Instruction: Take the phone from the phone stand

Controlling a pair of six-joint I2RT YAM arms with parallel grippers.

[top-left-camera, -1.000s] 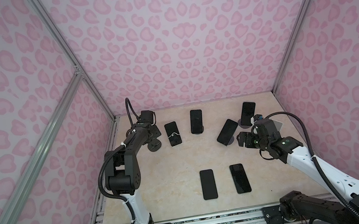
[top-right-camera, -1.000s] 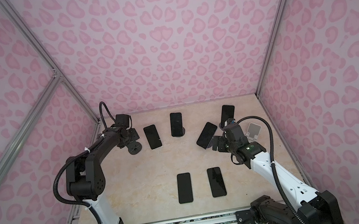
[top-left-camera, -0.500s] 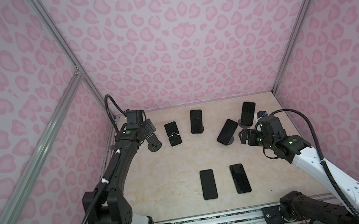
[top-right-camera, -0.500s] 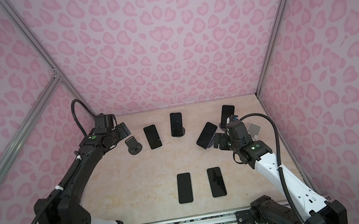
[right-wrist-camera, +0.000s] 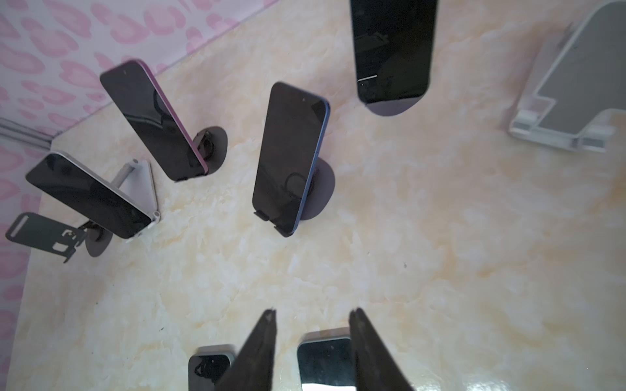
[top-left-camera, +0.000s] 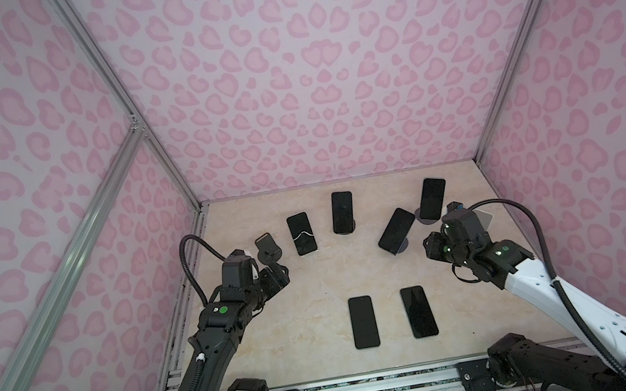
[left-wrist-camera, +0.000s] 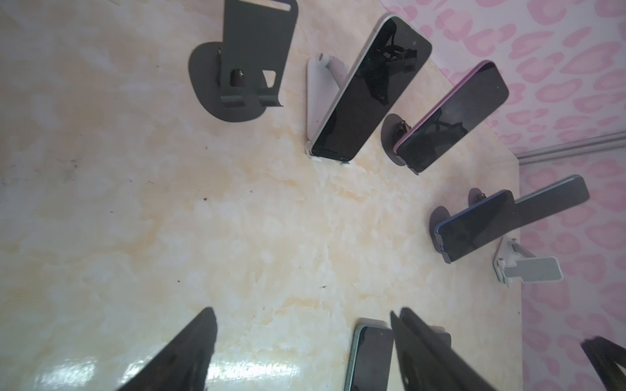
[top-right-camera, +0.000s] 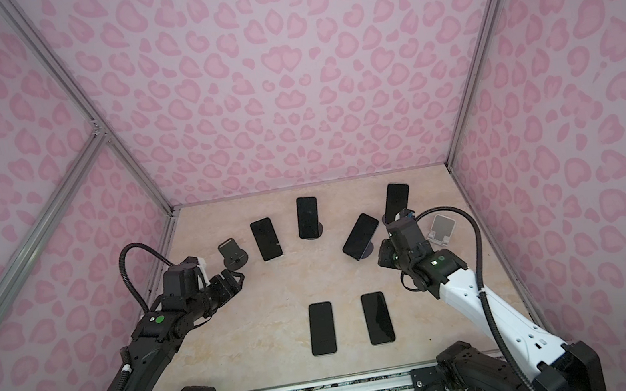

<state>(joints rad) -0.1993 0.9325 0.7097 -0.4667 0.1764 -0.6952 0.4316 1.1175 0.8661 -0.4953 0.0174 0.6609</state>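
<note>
Bench: a pale marbled top (top-left-camera: 308, 285) boxed in by pink-spotted walls.
Left arm: it comes in from the near-left corner. The left gripper (left-wrist-camera: 303, 314) hangs over bare bench with its fingers spread wide and nothing between them.
Right arm: in both top views the right gripper (right-wrist-camera: 312, 312) sits under its own wrist, so the fingertips are hard to make out there. The wrist view shows them a narrow gap apart, pinching nothing.
Phones on stands: four lean in an arc along the far edge. From the left they are the white-edged phone (top-left-camera: 301, 233), purple phone (top-left-camera: 343, 212), blue phone (top-left-camera: 396, 230) and end phone (top-left-camera: 432, 198). The blue phone is tilted and stands near the right gripper, not touching it. The end phone's top is cut off in the right wrist view.
Flat phones: the left flat phone (top-left-camera: 363, 322) and right flat phone (top-left-camera: 419, 312) lie side by side toward the near edge, between the arms. The wrist views catch only their ends, partly behind the fingers.
Empty stands: the dark stand (top-left-camera: 267, 247) is toward the far-left corner, just beyond the left gripper. The white stand (top-right-camera: 440, 229) is by the right edge, largely hidden behind the right wrist in a top view.
</note>
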